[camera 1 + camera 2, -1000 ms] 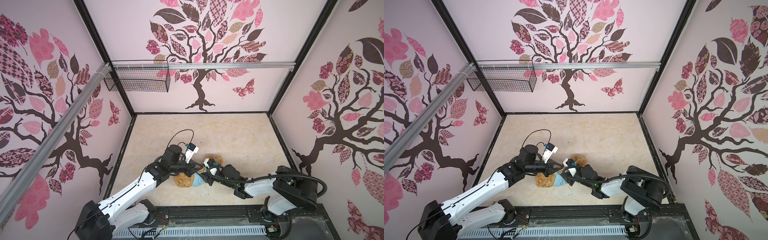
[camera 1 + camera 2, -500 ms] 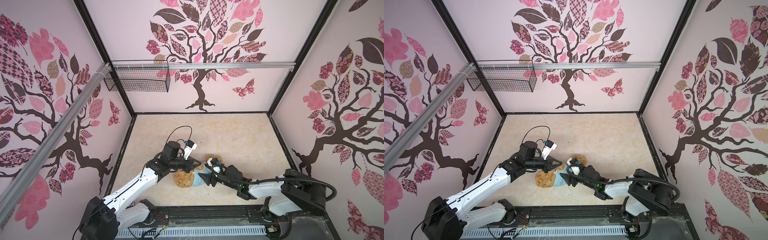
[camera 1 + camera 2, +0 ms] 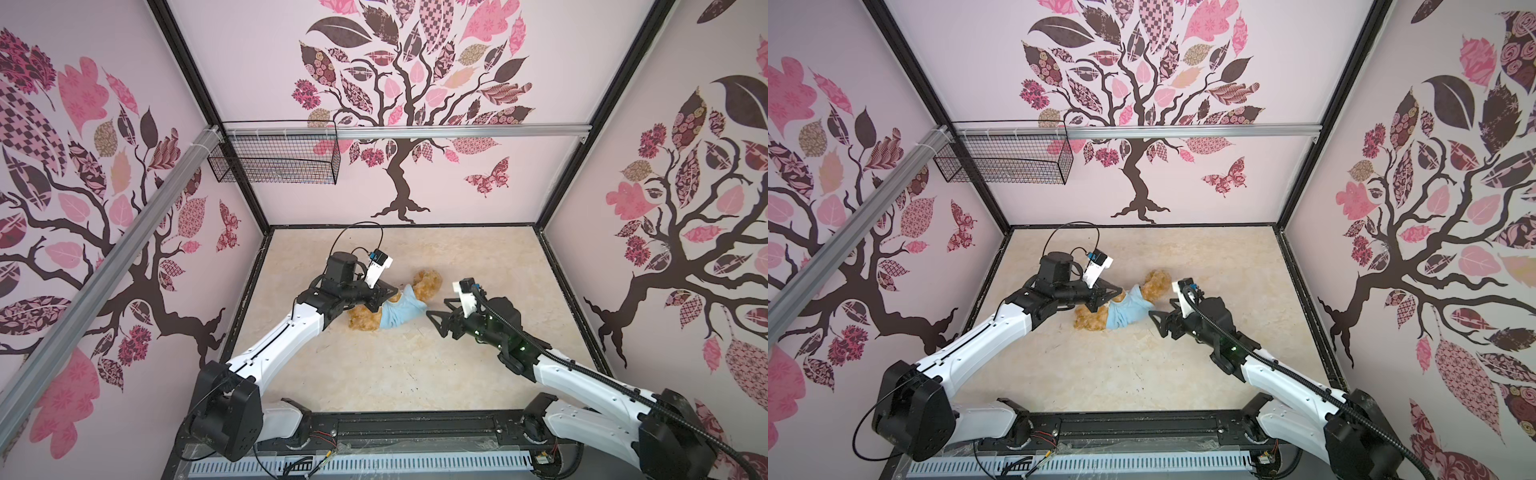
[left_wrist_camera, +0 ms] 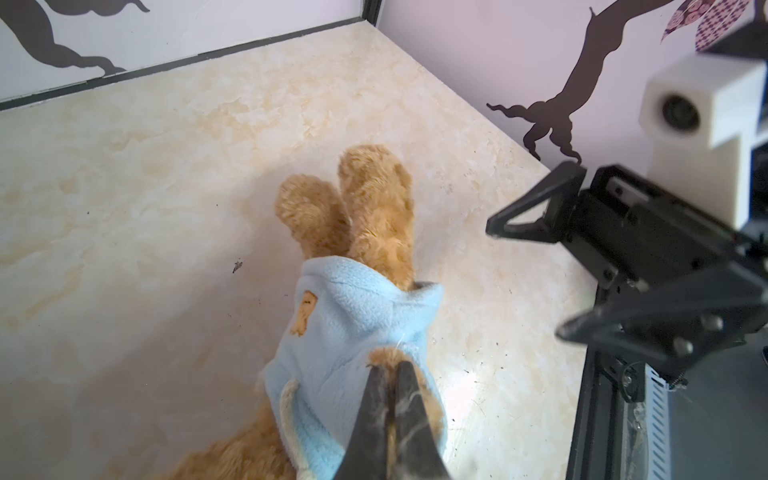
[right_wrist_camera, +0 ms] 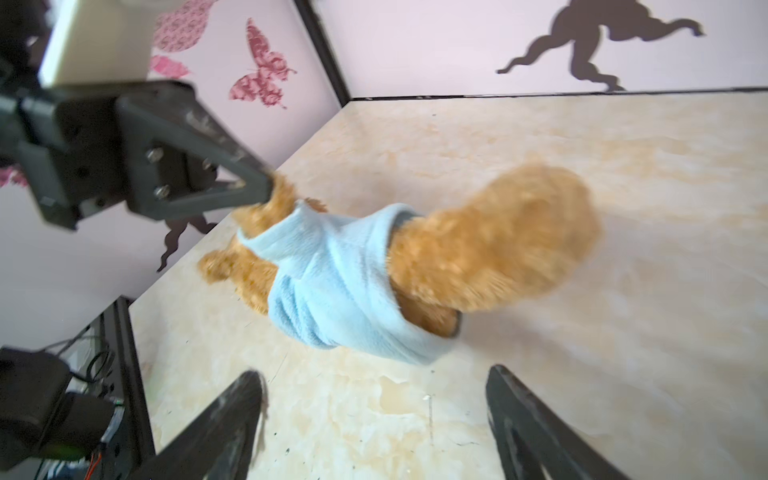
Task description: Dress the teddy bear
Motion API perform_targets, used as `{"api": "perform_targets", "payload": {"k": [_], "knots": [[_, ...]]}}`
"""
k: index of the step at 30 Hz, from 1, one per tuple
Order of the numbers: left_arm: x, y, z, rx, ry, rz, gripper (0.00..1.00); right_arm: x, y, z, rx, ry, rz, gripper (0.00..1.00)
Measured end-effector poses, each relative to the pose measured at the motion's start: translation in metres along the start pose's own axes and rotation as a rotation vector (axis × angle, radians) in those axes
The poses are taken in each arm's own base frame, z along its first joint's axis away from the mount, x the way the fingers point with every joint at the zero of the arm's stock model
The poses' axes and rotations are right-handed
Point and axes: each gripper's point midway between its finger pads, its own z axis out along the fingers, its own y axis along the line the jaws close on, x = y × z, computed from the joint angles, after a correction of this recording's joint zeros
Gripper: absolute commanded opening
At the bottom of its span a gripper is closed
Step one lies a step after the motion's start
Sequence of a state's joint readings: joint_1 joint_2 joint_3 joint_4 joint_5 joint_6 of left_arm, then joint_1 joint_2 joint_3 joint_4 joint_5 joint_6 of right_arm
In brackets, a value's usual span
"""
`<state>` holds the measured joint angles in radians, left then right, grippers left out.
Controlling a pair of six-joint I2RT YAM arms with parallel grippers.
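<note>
We see our left gripper (image 4: 388, 370) pinched tight on a furry bit of the teddy bear (image 3: 427, 283) that pokes out of the blue shirt (image 3: 401, 311). The teddy bear hangs above the table (image 3: 374, 374), right at the tip of this gripper, with the shirt around its middle. Our right gripper (image 3: 437, 309) stands wide and holds nothing. It sits just beside the bear's legs and does not touch them.

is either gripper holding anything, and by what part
The left gripper is shut on the teddy bear, pinching a furry limb poking through an opening in the blue shirt. The right gripper is open, holding nothing.
</note>
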<state>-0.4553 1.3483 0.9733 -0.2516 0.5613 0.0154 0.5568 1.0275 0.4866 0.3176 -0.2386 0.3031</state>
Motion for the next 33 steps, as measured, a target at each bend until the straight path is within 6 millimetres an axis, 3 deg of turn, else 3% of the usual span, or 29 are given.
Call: {"api": "perform_targets", "payload": {"k": [3,5,10,16,20,24,29,33], "knots": [[0.019,0.001,0.014,-0.016,0.045,-0.01,0.04,-0.008,-0.03,-0.006,0.081,0.006,0.091,0.84],[0.043,-0.01,0.024,-0.011,0.093,-0.016,0.07,-0.007,-0.037,-0.008,0.104,0.027,0.126,0.83],[0.099,-0.046,0.038,0.019,0.177,-0.055,0.19,-0.008,-0.027,-0.007,0.059,0.057,0.166,0.78],[0.132,-0.089,0.032,0.075,0.151,-0.091,0.28,0.001,-0.012,0.008,-0.027,0.126,0.214,0.69],[0.136,-0.097,0.028,0.088,0.123,-0.126,0.33,0.017,0.02,0.031,-0.116,0.221,0.199,0.63],[0.131,-0.098,0.023,0.091,0.094,-0.149,0.43,0.027,0.044,0.053,-0.196,0.28,0.181,0.5],[0.116,-0.103,0.009,0.095,0.041,-0.163,0.58,0.069,0.034,0.071,-0.198,0.384,0.217,0.38],[0.095,-0.1,-0.007,0.055,-0.011,-0.157,0.67,0.111,0.022,0.07,-0.187,0.476,0.253,0.34]]}}
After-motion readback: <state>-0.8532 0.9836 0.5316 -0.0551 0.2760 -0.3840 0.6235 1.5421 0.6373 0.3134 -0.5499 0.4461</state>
